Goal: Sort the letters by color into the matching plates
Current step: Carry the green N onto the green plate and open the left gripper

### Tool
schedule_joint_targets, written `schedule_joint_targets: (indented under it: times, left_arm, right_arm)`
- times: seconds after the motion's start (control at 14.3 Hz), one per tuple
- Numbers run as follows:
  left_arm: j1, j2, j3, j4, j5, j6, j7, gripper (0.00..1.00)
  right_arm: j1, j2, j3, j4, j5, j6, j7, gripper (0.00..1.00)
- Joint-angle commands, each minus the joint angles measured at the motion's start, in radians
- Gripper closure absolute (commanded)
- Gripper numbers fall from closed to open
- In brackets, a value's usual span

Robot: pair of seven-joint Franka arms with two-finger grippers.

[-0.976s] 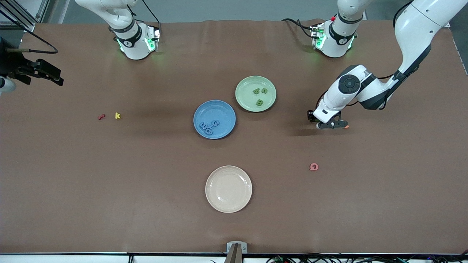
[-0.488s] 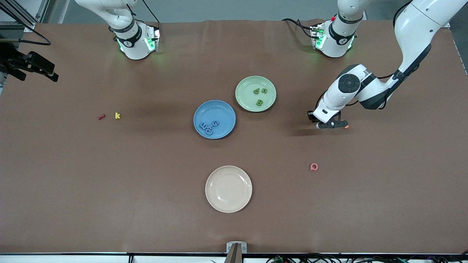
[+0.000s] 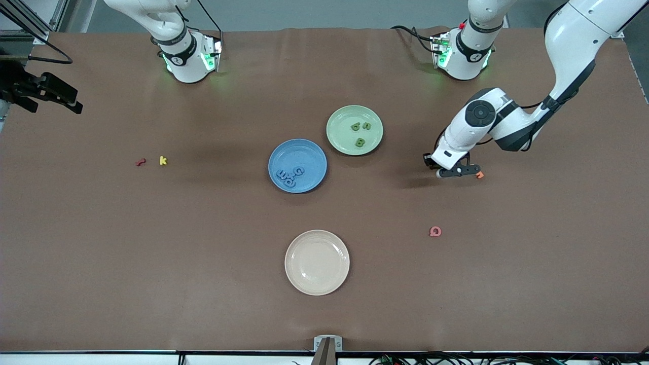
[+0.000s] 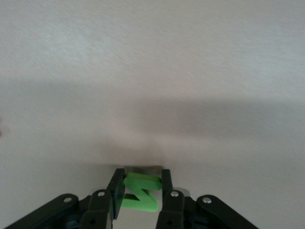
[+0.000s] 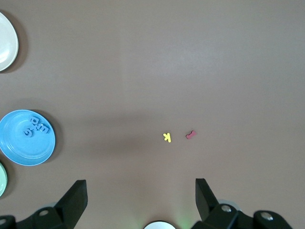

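Left pincer (image 4: 139, 191) has edged sideways, clamping a chunky green letter (image 4: 140, 192).

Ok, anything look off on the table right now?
Nothing spilled or damaged. Stray red, yellow, pink and orange letters lie loose with no matching plate. The left gripper holds a green letter; the right gripper waits open.

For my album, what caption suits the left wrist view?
Left gripper shut on a green letter just above the brown table.
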Motion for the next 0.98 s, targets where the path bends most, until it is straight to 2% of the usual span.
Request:
schedule_joint_targets:
  times: [0.0,0.14,0.28,0.49,0.7,0.91]
  left_arm:
    - [0.002,-0.020,-0.108,0.007,-0.037,-0.054,-0.086,0.73]
    - [-0.027,-0.015,-0.174,0.028,-0.091,-0.090,-0.145,0.73]
    - [-0.137,-0.012,-0.179,0.060,-0.148,-0.112,-0.216,0.73]
    - [-0.317,-0.009,-0.173,0.119,-0.226,-0.112,-0.331,0.73]
    - [-0.441,-0.003,-0.159,0.151,-0.254,-0.112,-0.399,0.73]
    - [-0.563,0.003,-0.098,0.163,-0.255,-0.112,-0.452,0.73]
  right_arm:
    - [-0.005,-0.011,0.003,-0.010,0.000,0.008,-0.013,0.00]
    - [-0.010,-0.010,-0.003,-0.008,0.003,0.009,-0.052,0.00]
    - [-0.013,-0.010,-0.005,-0.008,0.011,0.014,-0.073,0.00]
    - [-0.013,-0.010,-0.003,-0.010,0.019,0.019,-0.062,0.00]
    - [-0.011,-0.011,-0.003,-0.010,0.025,0.017,-0.057,0.00]
    - [-0.013,-0.013,-0.003,-0.011,0.042,0.016,-0.056,0.00]
